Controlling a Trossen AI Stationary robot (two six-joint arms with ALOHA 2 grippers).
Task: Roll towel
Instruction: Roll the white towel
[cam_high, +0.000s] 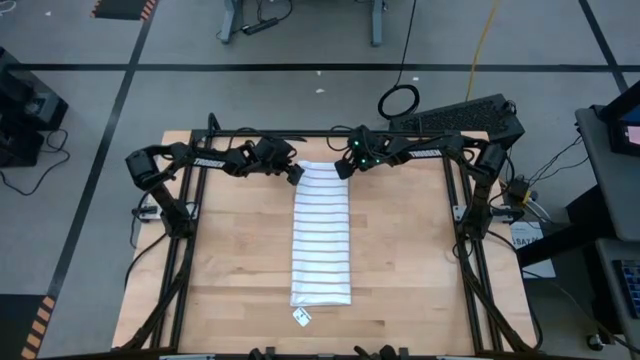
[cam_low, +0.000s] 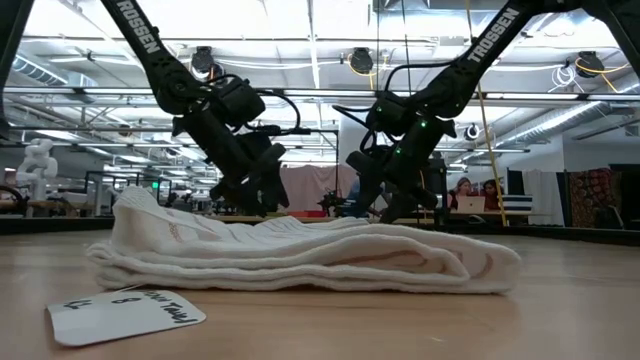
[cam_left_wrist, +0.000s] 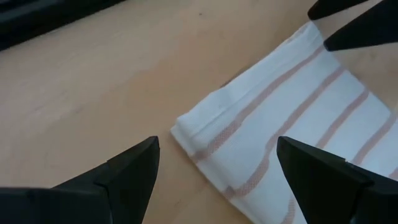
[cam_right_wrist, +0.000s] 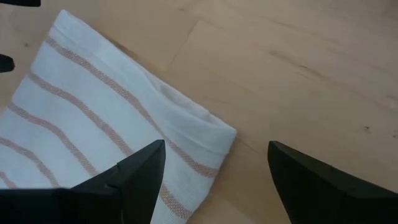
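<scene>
The thin white cloth towel with narrow dark stripes (cam_high: 321, 235) lies folded into a long strip down the middle of the light wooden table (cam_high: 230, 270). From above, you see its long axis running straight away from both grippers, which sit at its far short edge. The left gripper (cam_high: 295, 173) is at one corner of that edge and the right gripper (cam_high: 343, 168) at the other, so neither arm is nearer; both reach inward, elbows out. The small white tag (cam_high: 302, 317) lies off the opposite end, well apart from both.

At table height, the towel (cam_low: 300, 255) is a low, flat stack, and both grippers hang just behind it, wrists bent down, the left gripper (cam_low: 250, 195) and the right gripper (cam_low: 385, 205) side by side.

From your left wrist, the jaws stand wide with the towel corner (cam_left_wrist: 249, 149) between and just ahead of the fingertips (cam_left_wrist: 140, 158).

From your right wrist, the jaws are likewise spread wide and empty, the other corner (cam_right_wrist: 199, 143) lying between the fingertips (cam_right_wrist: 146, 162).
</scene>
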